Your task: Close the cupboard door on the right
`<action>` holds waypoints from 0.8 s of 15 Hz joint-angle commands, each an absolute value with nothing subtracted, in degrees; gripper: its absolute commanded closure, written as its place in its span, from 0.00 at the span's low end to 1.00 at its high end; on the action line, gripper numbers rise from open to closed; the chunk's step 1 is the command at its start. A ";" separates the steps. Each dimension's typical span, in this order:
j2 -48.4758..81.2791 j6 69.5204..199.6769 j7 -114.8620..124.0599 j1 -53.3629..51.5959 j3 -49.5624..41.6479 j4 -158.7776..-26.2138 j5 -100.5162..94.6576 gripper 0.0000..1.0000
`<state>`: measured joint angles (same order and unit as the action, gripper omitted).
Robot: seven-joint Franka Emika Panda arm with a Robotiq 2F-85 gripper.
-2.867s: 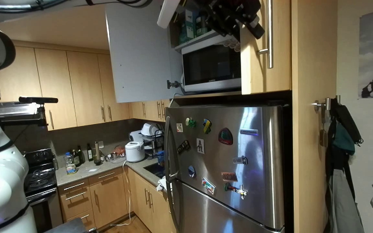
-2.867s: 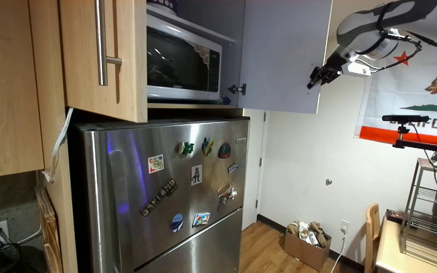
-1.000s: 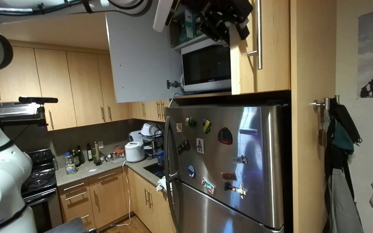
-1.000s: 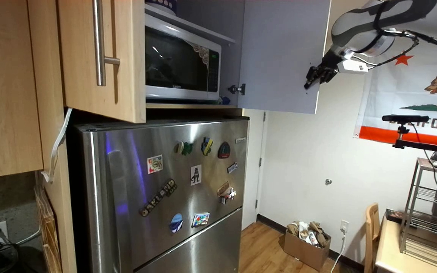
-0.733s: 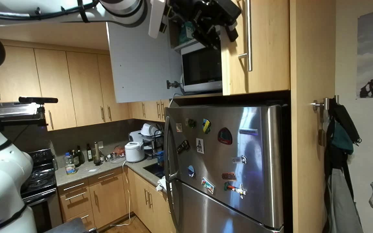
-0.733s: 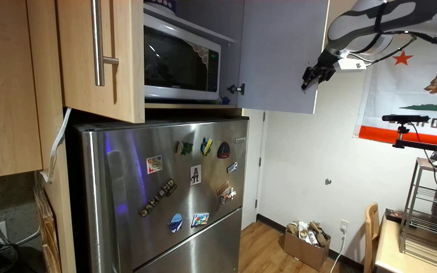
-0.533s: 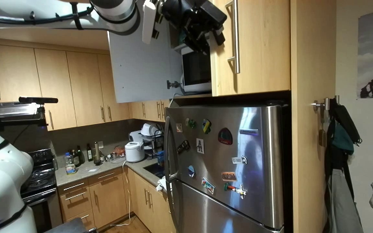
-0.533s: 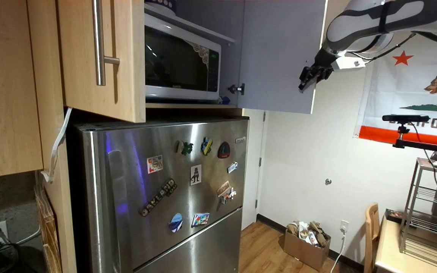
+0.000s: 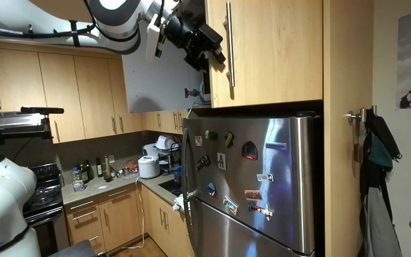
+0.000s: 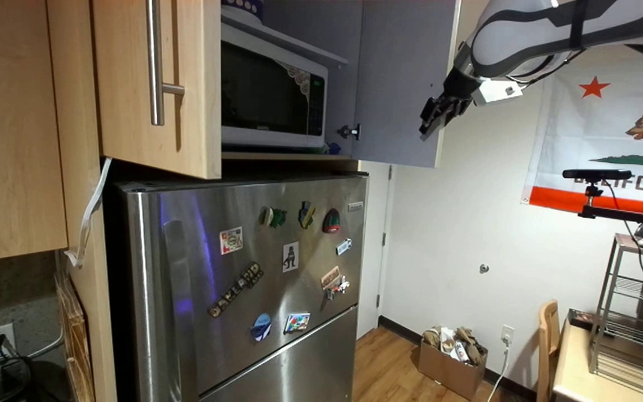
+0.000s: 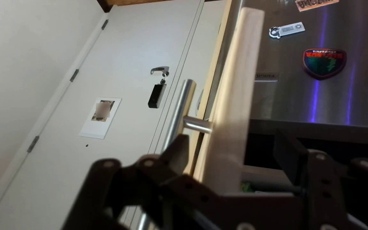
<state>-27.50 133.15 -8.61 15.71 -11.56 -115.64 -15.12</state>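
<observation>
Right cupboard door is located above the fridge, partly open, swung out at an angle. Wooden outer face is shown in an exterior view, with a long metal handle mounted upright near the free edge. Grey inner face is caught in an exterior view.

Free edge is straddled by the black gripper, higher than the fridge top. Jaws are spread wide, door edge between them. Outer finger is placed over the wooden face, just beside the handle; in the wrist view a gap is seen between the door and the inner finger. Whether the wood is touched by the outer finger cannot be told.

Robot forearm is held above fridge height in both exterior views.

Opposite cupboard door is open as well, also above the fridge. Microwave is housed between the two doors, over the fridge. Magnets are stuck across the fridge front. White cooker is set on the counter, off to the fridge's handle side. Filled cardboard box is placed on the floor, apart from the fridge. Bear flag is hung well apart from the fridge.
</observation>
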 commanded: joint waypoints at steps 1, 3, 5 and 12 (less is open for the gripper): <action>-27.40 136.84 -7.01 14.88 -10.44 -117.96 -16.29 0.27; -27.28 137.07 -6.84 14.56 -9.94 -118.37 -16.36 0.26; -27.11 137.21 -6.69 14.41 -9.56 -118.54 -16.45 0.26; -28.52 138.45 -5.36 14.71 -7.65 -120.75 -18.20 0.24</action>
<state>-27.68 135.35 -8.18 14.46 -8.86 -118.46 -15.77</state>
